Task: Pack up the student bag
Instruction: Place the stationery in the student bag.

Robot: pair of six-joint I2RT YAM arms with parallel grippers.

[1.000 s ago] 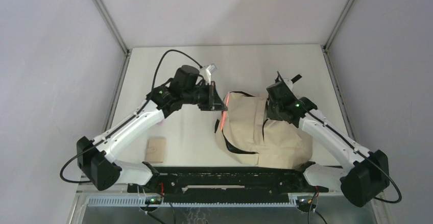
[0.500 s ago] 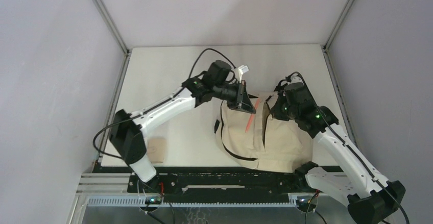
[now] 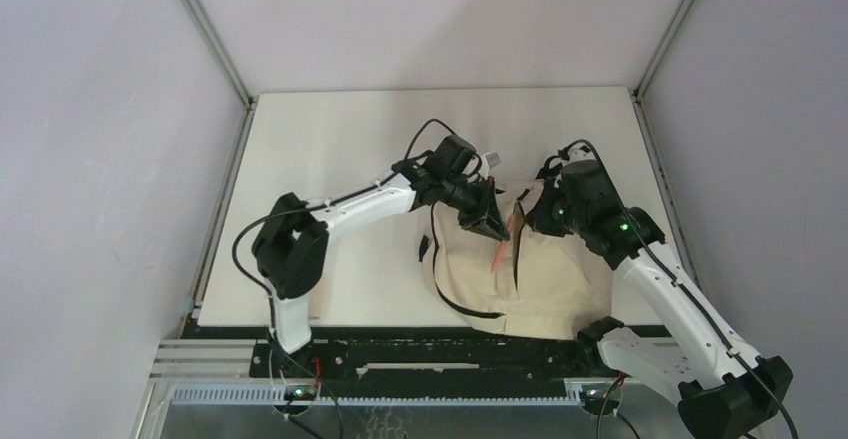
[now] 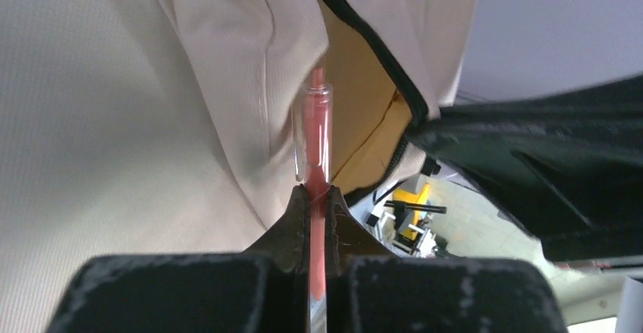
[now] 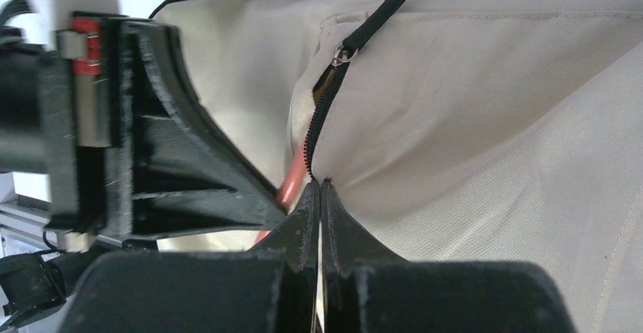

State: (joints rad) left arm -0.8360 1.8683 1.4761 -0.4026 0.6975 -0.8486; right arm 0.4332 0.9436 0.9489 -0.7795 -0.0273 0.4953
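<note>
Pale table [image 3: 330,149] under student bag [image 3: 560,279], red pen [image 3: 499,251]

Left arm [image 3: 350,204]: we see smooth white link shells between bulky black joint housings.
Right arm [image 3: 665,289]: the same white shells and black joints, with a small green light [image 3: 622,224] near the wrist.
Cables: we count a thin black cable [image 3: 420,139] looping over the left arm, and another [image 3: 575,145] over the right wrist.
Left fingers [image 4: 292,223]: matte black, rough-grained, tapering to narrow tips.
Right fingers [image 5: 307,219]: we find the same black wedge shape.
Base rail [image 3: 430,354]: black, long, running between both arms.
</note>
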